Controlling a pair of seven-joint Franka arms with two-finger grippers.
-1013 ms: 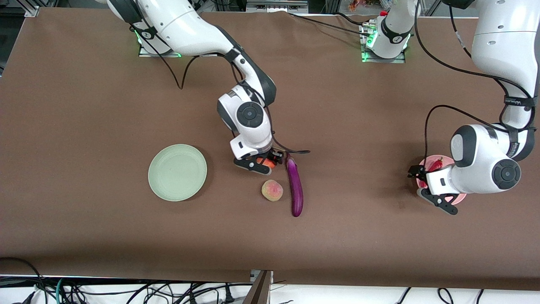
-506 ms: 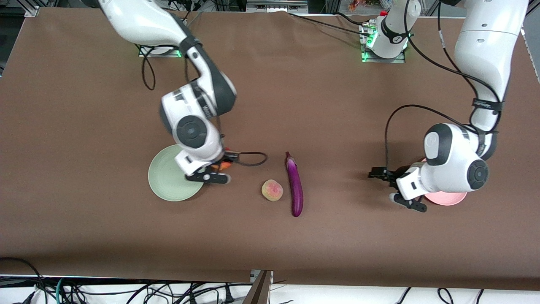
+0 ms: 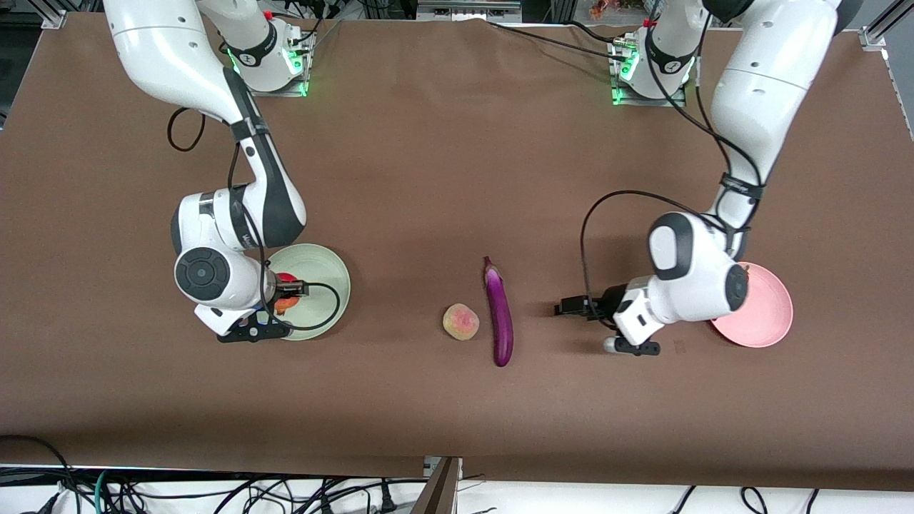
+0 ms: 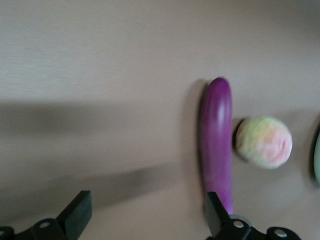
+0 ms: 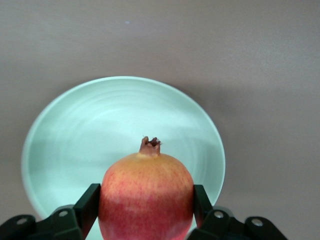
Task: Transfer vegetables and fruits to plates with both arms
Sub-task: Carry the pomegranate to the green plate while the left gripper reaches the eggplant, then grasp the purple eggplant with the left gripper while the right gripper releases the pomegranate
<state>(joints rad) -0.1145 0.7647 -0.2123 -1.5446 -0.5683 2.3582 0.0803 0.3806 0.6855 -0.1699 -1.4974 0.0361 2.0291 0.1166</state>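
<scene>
The right gripper (image 3: 265,318) hangs over the edge of the pale green plate (image 3: 325,265) at the right arm's end of the table, fingers clenched on the red fruit (image 5: 146,197), which sits between the pads with its little crown pointing at the plate's middle. Taking the eggplant (image 3: 499,314) as the landmark: the peach (image 3: 460,321) lies just beside it toward the green plate, not quite touching, and the left gripper (image 3: 603,327) is over bare table on the eggplant's pink-plate side, fingers spread wide and holding nothing. That eggplant runs lengthwise toward the front camera, stem end farther away, so its long axis sits square across the left gripper's approach, and the left arm looks the nearer one to take it. The pink plate (image 3: 775,314) waits farther toward the left arm's end; no chili shows on its visible part.
</scene>
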